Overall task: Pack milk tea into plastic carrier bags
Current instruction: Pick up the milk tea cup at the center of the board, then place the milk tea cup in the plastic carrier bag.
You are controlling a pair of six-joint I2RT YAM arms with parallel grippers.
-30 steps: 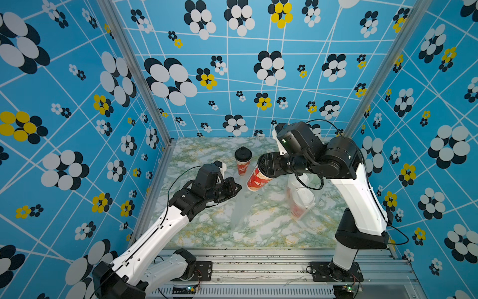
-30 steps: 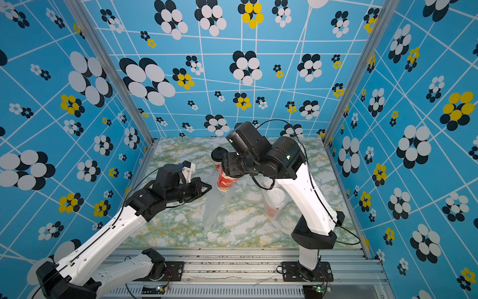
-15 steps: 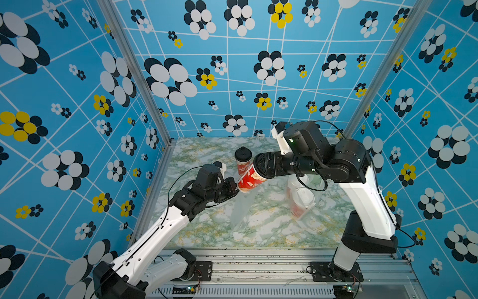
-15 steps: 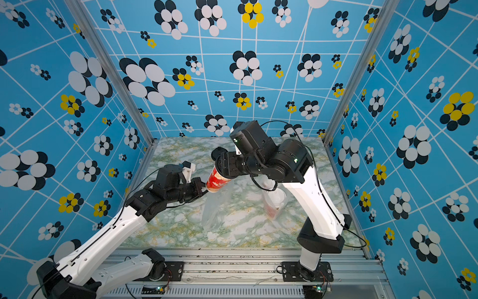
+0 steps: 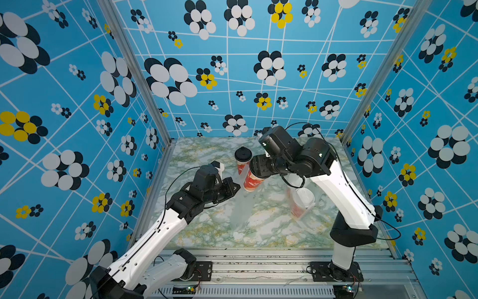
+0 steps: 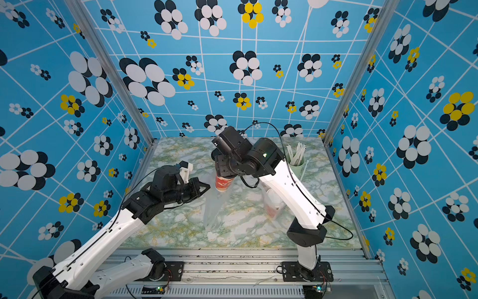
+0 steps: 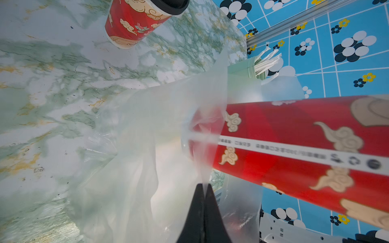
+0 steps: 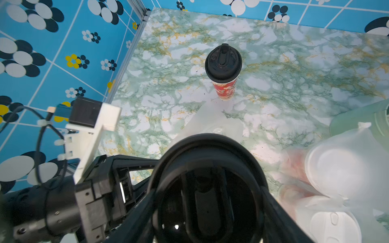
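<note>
Possibly the red paper cup [image 7: 294, 130] clamped in the right pincer [image 8: 210, 178] snags the thin clear plastic bag [image 7: 147, 136], yanking it from the pinching left pincer [image 7: 203, 186].

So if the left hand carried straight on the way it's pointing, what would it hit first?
The left hand, shut on the film of the carrier bag, points at the lower end of the tilted red cup in the right hand. Beyond the film, that cup likely comes first; depth is unclear.

Filmy plastic bag [image 7: 136, 136]; glossy, perhaps paper, cup [image 7: 294, 134].
</note>
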